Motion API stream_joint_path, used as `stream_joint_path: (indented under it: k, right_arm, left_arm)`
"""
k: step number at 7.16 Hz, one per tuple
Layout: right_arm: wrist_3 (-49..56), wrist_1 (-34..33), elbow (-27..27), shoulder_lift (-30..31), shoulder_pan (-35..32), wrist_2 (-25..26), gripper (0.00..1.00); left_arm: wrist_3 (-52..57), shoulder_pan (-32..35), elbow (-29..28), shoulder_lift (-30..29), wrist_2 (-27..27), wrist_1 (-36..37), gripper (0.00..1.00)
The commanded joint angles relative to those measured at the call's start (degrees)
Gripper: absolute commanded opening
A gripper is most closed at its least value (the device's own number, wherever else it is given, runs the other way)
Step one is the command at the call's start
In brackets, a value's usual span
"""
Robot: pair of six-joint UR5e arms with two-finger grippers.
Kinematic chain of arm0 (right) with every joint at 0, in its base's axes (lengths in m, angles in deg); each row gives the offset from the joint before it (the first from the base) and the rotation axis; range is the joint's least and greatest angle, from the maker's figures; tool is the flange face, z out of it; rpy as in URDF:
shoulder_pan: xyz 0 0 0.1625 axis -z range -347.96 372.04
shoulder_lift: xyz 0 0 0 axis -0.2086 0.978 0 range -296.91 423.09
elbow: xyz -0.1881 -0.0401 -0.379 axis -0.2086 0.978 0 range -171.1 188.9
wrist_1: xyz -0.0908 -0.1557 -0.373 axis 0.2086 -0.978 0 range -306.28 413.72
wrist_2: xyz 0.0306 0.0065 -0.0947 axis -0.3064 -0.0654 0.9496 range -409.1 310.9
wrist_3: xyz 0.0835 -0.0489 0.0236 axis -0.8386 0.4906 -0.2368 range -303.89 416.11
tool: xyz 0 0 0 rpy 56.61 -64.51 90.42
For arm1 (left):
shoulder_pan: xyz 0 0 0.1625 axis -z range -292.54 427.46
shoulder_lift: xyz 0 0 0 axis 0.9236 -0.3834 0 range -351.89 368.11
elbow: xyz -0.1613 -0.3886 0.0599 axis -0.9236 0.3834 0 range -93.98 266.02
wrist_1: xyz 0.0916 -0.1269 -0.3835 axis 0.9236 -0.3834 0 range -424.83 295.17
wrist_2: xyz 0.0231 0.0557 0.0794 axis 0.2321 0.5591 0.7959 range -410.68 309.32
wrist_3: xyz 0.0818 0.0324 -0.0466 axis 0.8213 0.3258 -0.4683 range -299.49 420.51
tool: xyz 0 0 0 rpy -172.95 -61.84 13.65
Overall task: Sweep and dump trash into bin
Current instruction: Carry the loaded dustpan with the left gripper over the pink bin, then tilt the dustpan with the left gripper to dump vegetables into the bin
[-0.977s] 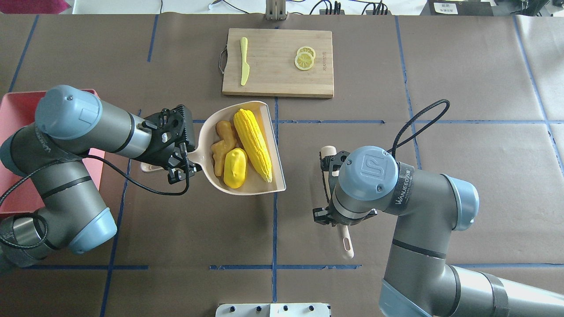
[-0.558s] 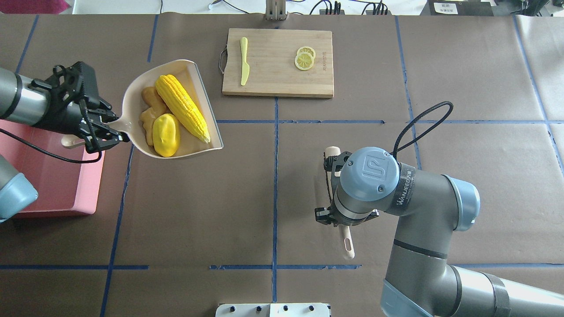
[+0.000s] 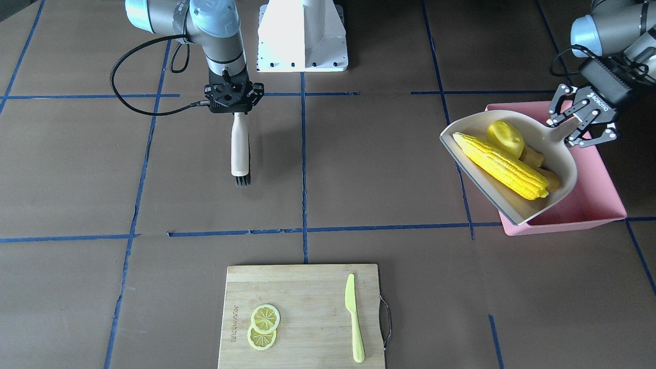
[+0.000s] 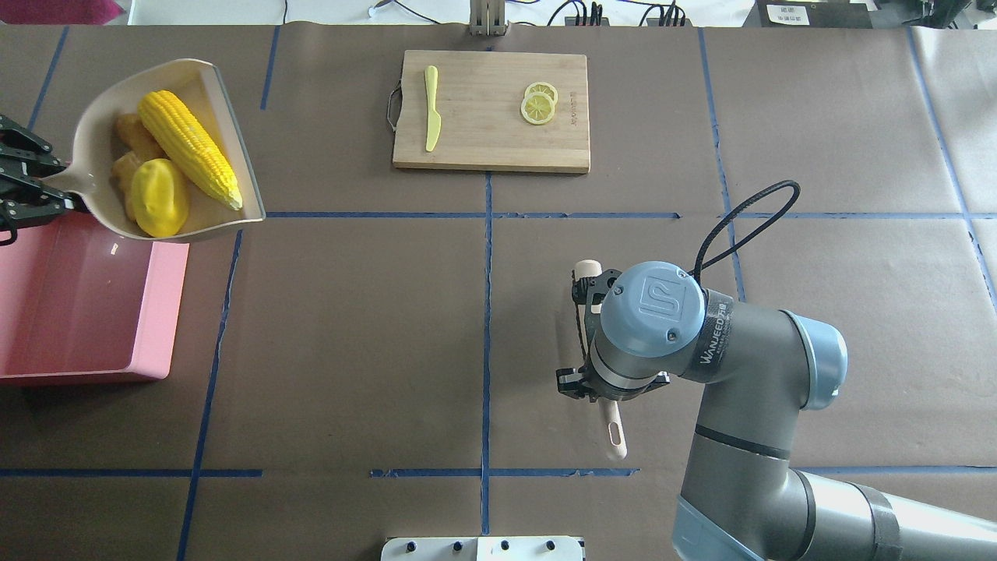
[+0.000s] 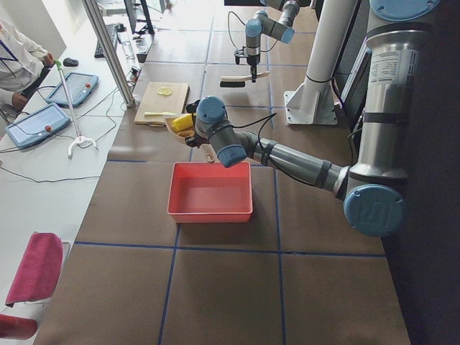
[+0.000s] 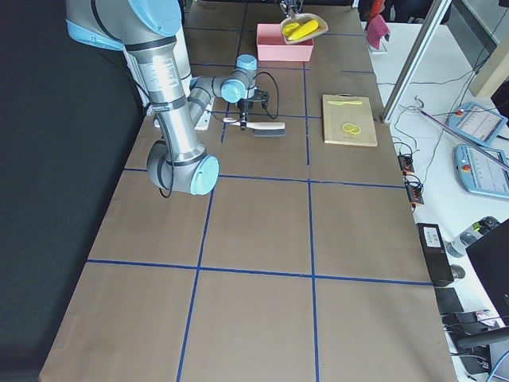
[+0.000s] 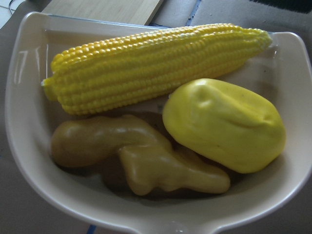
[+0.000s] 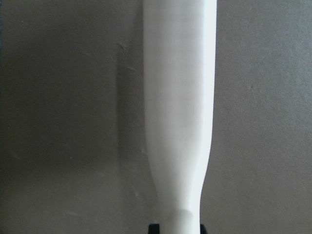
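In the upper left of the overhead view, the left gripper (image 4: 31,189) is clenched on the short handle of a cream dustpan (image 4: 209,220), which it holds lifted off the table. The pan sits roughly level, with its open mouth facing the middle of the table. All three pieces of trash lie inside it. The corn cob (image 4: 189,148) runs slantwise along the side nearest the mouth. The yellow lemon-like lump (image 4: 160,198) rests against the cob at the end farther from the handle. The ginger root (image 4: 131,148) is tucked behind both, against the rear wall. The left wrist view shows the cob, the lump and the root touching one another in the bowl of the pan. The pink bin (image 4: 93,312) stands on the table at the left edge of the overhead view. The pan's near rim overlaps the bin's far wall there, while in the front-facing view the pan hangs over the bin's upper left part. At lower centre right of the overhead view, the right gripper (image 3: 234,109) is closed around the pale handle of a small brush (image 3: 239,146). The brush is held low and flat, and whether its dark bristles touch the table cannot be told. A wooden cutting board (image 4: 483,144) lies at top centre, carrying a lime-green knife (image 4: 432,109) and two lemon slices (image 4: 539,104), well apart from both arms.
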Motion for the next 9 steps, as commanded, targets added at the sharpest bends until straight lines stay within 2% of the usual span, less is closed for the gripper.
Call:
stream_joint_path:
  k: [1,4,6,9]
  right_arm:
    - [-0.09,0.0,-0.04,0.0,0.13,0.03,0.0]
    - [-0.09,0.0,-0.04,0.09,0.13,0.12,0.0]
    - [-0.09,0.0,0.05,0.18,0.21,0.12,0.0]
    - [-0.09,0.0,0.05,0.7,0.3,0.91,0.0]
  left_arm:
    - [5.71,5.14,-2.79,3.56,-1.2,-1.42,0.01]
    - [18.1,12.78,-6.39,5.77,-0.59,-0.72,0.0]
    - [23.9,13.16,-6.22,6.12,4.85,0.41,0.0]
    - [45.13,13.77,-6.14,5.77,6.27,15.22,0.0]
